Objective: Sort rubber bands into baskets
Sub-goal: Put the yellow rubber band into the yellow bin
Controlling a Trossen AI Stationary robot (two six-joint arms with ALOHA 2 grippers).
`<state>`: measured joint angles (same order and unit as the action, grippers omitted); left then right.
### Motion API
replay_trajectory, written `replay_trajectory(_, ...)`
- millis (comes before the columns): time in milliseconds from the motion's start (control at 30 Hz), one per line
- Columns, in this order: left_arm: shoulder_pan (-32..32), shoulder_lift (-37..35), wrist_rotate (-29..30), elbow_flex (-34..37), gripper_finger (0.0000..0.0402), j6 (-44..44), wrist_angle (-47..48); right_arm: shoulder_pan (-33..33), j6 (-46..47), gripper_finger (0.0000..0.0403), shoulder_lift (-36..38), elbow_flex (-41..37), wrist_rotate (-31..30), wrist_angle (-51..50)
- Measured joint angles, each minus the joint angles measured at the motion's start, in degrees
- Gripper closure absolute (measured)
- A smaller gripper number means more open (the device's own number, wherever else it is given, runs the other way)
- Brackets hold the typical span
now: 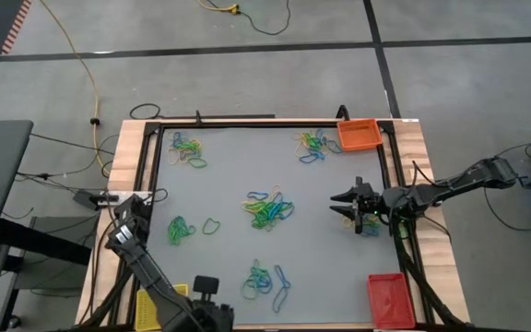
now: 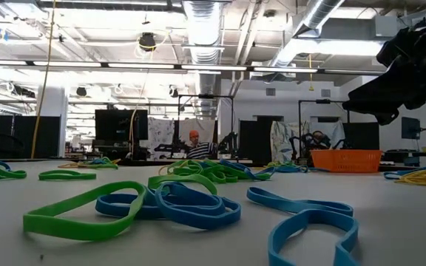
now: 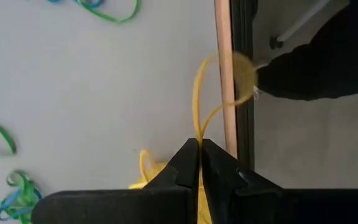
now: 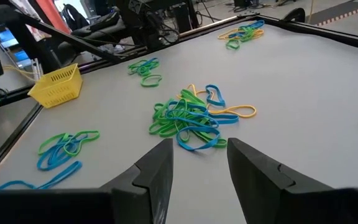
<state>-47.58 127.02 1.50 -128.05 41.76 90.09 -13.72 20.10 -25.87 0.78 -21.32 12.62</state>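
We count three low-walled rectangular plastic baskets in the high view: an orange one (image 1: 358, 135) at the upper right of the grey mat, a red one (image 1: 390, 300) at the lower right, and a yellow one (image 1: 152, 304) at the lower left, largely hidden by the left arm.

We count six clusters of thin yellow, green and blue rubber bands, the centre cluster (image 1: 268, 209) the largest; the loops themselves are too many to count.

The red basket's long axis runs up and down the frame; the orange one's runs left to right.

Left gripper (image 3: 199, 155): clenched on a single yellow rubber band (image 3: 205, 93), which stands out from the fingertips. The left wrist view shows this.

Right gripper (image 1: 347, 205): fingers parted and holding nothing, right of the centre cluster, pointing left. The right wrist view alone shows the yellow basket (image 4: 57, 86) whole.

The low view shows the orange basket (image 2: 345, 159) at mid right.
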Motion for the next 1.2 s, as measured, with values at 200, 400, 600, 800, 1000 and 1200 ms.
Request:
replay_trajectory(200, -2.18, 0.00, 1.01, 0.00, 0.0401, 5.00, -0.05, -0.01, 0.00, 0.0223, 0.00, 0.00, 0.00, 0.00)
replay_trajectory(400, -3.80, 0.16, 5.27, 1.08, 0.0402, 5.11, -0.25, 0.00, -0.02, 0.0223, 0.00, 0.00, 0.00, 0.00)
replay_trajectory(600, -3.77, -0.12, 6.71, 11.18, 0.0402, 0.71, -0.15, 0.00, -0.02, 0.0223, 0.00, 0.00, 0.00, 0.02)
replay_trajectory(800, -3.64, -5.22, 6.26, 23.80, 0.0402, 0.30, -0.12, 0.00, -0.02, 0.0223, -0.01, 0.00, 0.02, 0.02)
replay_trajectory(1000, -4.63, -16.82, 6.47, 35.67, 0.0402, 8.89, -6.83, -0.02, -0.46, 0.0223, 0.00, 0.00, -0.09, 0.02)
replay_trajectory(1200, -6.74, -27.39, -0.21, 47.46, 0.0402, 17.88, -17.10, -0.01, -0.48, 0.0223, 0.00, 0.00, -0.22, 0.00)
